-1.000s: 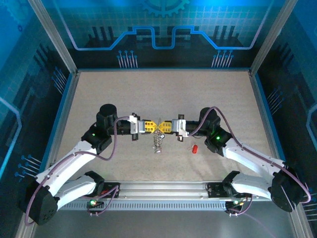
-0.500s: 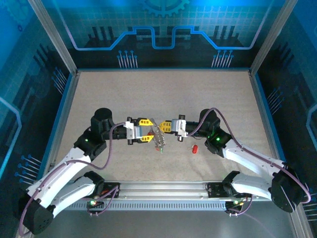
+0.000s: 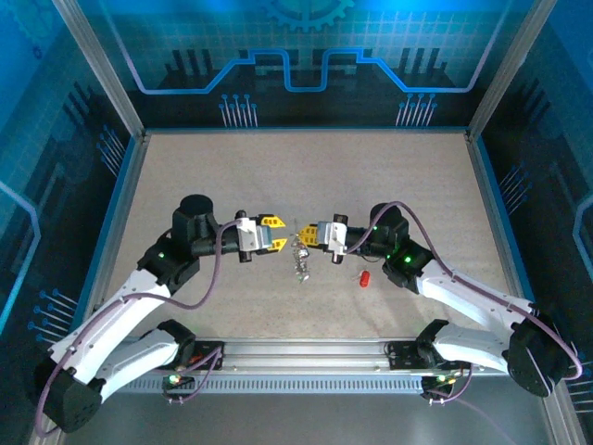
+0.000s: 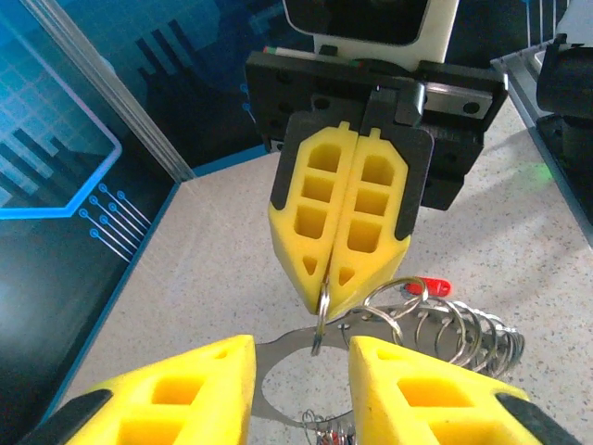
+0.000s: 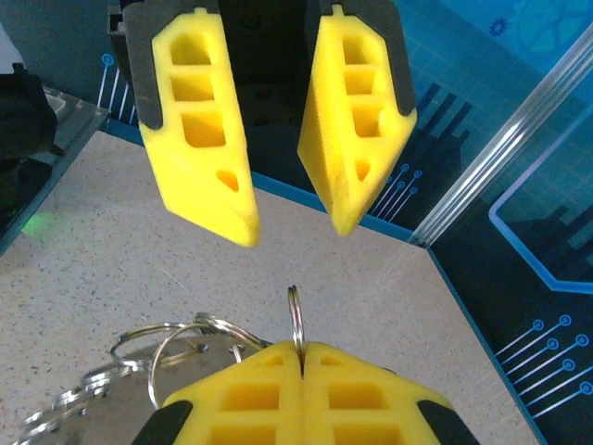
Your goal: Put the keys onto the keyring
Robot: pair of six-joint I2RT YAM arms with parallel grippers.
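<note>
From above, the silvery bunch (image 3: 298, 258) hanging between the two arms is too small to sort into separate rings or keys, and no coloured heads can be picked out in it. The left wrist camera cuts off its lower end at the frame's bottom edge, where a few small pieces are too blurred to name. In that view a flat metal tab (image 4: 278, 375) with a round hole is partly covered by the left arm's own yellow fingers (image 4: 167, 394). The keyring (image 5: 294, 317) appears edge-on as a thin, bright wire loop. It stands upright out of the right gripper (image 4: 326, 298), whose jaws are pressed fully together on it. Further loops (image 4: 459, 326) trail beside it like a loose coil. The keyring is held above the speckled table (image 3: 185, 185), near its middle. The left gripper (image 3: 280, 235) faces it from just beside, its jaws parted with nothing between them. One red key (image 3: 365, 277) lies alone on the table, near the right arm and apart from the bunch.
</note>
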